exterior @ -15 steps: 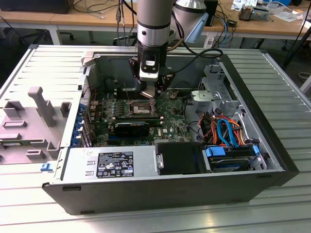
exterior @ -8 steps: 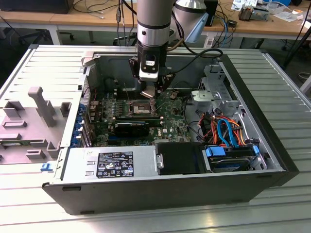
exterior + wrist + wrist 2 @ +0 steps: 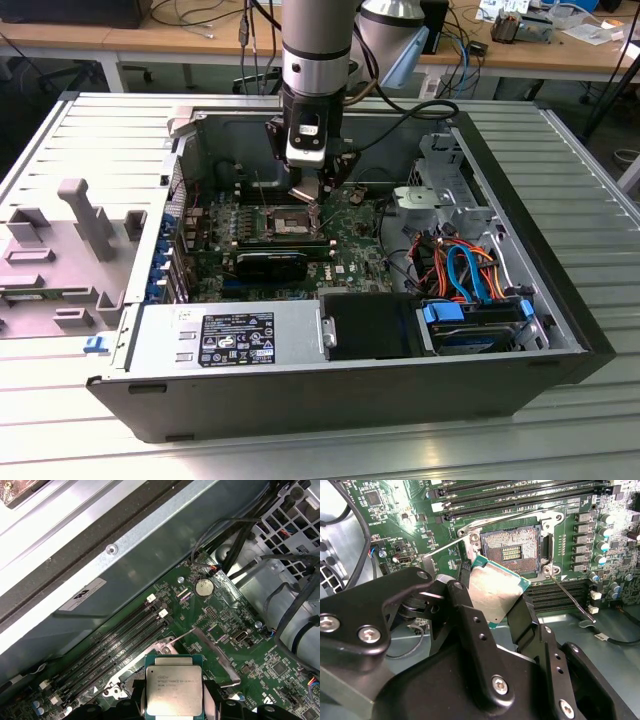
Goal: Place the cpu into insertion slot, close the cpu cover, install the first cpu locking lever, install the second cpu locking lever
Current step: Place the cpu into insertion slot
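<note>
My gripper is shut on the cpu, a flat square chip with a dull silver top and green edges, held tilted between the black fingers. The chip hangs just above one corner of the insertion slot, whose dark pin field lies bare. The cpu cover stands swung open beside the slot. A thin locking lever sticks out from the slot's corner. In the first wrist view the cpu faces the camera. In the exterior view the gripper hovers over the slot inside the open computer case.
Long black memory slots run beside the socket. A black card sits in front of it, then the power supply. Drives with blue and orange cables fill the exterior view's right. A grey fixture lies outside the case.
</note>
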Tool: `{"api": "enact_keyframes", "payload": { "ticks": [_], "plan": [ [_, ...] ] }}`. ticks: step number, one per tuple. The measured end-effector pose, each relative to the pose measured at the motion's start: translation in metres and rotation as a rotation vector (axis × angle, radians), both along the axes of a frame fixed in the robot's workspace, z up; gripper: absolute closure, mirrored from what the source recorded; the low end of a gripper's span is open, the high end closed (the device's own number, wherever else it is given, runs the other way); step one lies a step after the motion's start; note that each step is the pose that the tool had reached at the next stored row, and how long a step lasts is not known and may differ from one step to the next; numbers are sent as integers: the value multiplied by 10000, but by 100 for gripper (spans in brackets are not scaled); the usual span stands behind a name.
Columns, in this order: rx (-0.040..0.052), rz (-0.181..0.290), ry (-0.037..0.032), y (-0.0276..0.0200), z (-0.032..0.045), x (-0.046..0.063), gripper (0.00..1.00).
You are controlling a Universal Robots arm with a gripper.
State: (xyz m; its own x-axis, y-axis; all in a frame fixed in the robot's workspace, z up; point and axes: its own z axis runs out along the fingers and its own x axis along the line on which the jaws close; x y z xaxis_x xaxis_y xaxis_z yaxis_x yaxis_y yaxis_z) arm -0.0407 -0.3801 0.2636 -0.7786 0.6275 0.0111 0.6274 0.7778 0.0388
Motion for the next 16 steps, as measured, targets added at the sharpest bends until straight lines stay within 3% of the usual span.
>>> {"api": "enact_keyframes", "payload": {
  "ticks": [16],
  "plan": [
    [0,-162,0,0,-1,0,46]
  ]
}}
